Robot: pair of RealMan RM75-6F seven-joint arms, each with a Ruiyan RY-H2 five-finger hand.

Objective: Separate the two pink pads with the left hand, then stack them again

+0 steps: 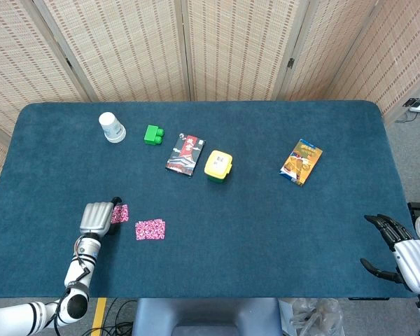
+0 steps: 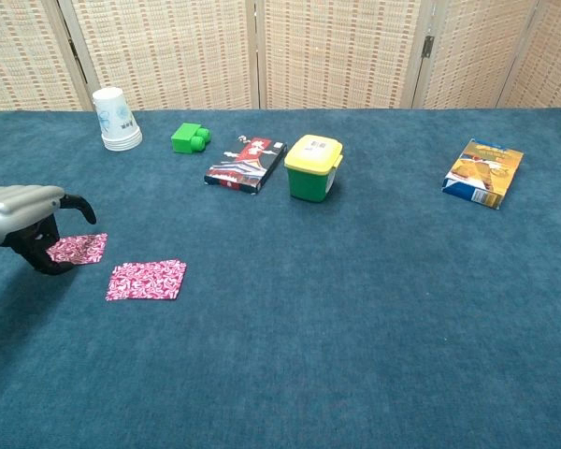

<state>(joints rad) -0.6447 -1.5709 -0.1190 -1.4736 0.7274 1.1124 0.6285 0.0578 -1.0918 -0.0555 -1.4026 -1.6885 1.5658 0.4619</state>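
The left robot hand [image 2: 28,229] touches one flat pink patterned pad [image 2: 79,248] at its edge, low over the blue carpeted surface [image 2: 355,309]; the second pink patterned pad [image 2: 147,280] lies just beside it. A thin-edge grip may slip, dropping it misaligned.

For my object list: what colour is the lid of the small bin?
Yellow; the small bin has a green body. Chest view shows it best.

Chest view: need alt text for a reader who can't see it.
The robot's left hand touches the left edge of one pink pad on a blue table; a second pink pad lies apart beside it. Behind stand paper cups, a green block, a yellow-lidded green tub and two packets.
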